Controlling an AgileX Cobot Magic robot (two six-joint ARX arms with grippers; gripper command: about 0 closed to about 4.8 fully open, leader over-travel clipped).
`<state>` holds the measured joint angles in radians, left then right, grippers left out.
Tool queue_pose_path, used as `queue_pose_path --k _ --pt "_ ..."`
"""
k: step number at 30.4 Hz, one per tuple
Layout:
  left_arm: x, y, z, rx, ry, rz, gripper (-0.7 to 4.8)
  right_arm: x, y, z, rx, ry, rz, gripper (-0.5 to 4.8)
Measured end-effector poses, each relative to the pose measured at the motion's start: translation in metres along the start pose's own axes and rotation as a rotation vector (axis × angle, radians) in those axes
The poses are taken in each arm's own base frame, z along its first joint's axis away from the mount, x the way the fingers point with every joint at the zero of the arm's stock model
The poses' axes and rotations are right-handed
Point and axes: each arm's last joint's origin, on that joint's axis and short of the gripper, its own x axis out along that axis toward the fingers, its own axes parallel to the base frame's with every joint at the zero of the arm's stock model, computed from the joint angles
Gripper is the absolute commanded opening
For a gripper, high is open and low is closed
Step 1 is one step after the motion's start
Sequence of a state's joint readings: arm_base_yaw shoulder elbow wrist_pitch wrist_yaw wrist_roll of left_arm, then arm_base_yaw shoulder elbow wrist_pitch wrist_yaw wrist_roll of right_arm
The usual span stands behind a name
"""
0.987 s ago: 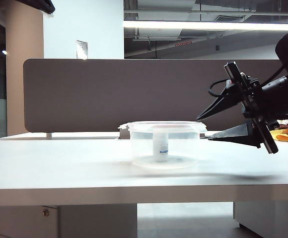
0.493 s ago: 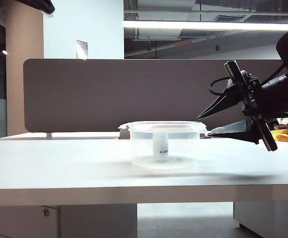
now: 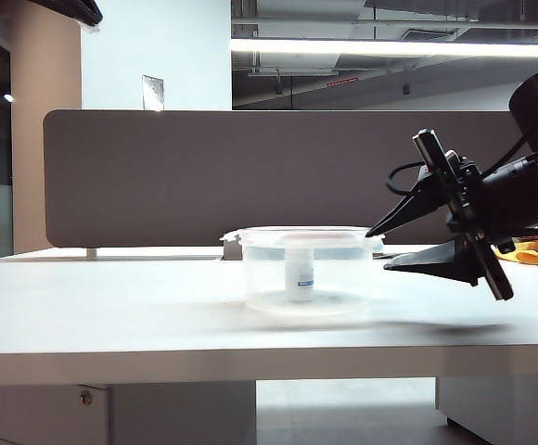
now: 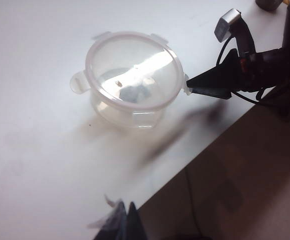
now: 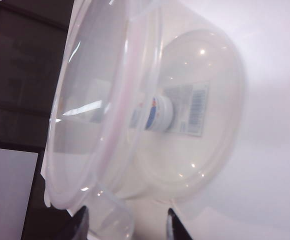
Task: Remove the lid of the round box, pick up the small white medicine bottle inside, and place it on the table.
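The round box (image 3: 308, 276) stands on the white table (image 3: 111, 315) with the lid (image 3: 302, 233) on it. Through its clear wall the small white medicine bottle (image 3: 299, 273) shows upright inside. My right gripper (image 3: 378, 250) is open at the box's right side, one finger above the lid's edge and one below. In the right wrist view a tab of the lid (image 5: 112, 105) lies between the fingers of the right gripper (image 5: 127, 221), and the bottle (image 5: 160, 113) shows behind it. My left gripper (image 4: 127, 214) hangs shut and empty well above the table, off from the box (image 4: 130, 107).
A dark grey divider panel (image 3: 204, 176) runs along the table's back. Something yellow and orange (image 3: 533, 250) lies behind the right arm. The table's edge with brown floor (image 4: 245, 180) beyond shows in the left wrist view.
My right gripper has dipped a little and tilted down at the lid's right edge, its jaws slightly narrower. The box, lid and left gripper have not moved.
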<state>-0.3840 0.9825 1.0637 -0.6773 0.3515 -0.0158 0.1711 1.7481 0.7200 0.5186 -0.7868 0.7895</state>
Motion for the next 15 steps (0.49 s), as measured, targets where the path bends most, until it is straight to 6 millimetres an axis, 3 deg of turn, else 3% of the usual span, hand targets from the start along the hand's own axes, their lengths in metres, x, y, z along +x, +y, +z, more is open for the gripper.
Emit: queue_pose_path --k 3,5,11,15 --pt "0.0 0.0001 0.0 0.0 0.0 0.0 -0.06 0.0007 0.0008 0.0005 0.0 -0.005 0.009 1.9" --pt "-0.0001 0.0 0.0003 0.001 -0.003 0.0 -0.06 0.0007 0.0022 0.0016 -0.007 -0.01 0.023 1.4" --pt "0.0 0.0001 0.0004 0.001 -0.004 0.0 -0.06 0.0005 0.0046 0.003 -0.015 -0.008 0.055 0.98" --pt "0.0 0.0001 0.0003 0.001 -0.003 0.0 -0.06 0.0005 0.0046 0.0028 -0.005 -0.002 0.059 0.3"
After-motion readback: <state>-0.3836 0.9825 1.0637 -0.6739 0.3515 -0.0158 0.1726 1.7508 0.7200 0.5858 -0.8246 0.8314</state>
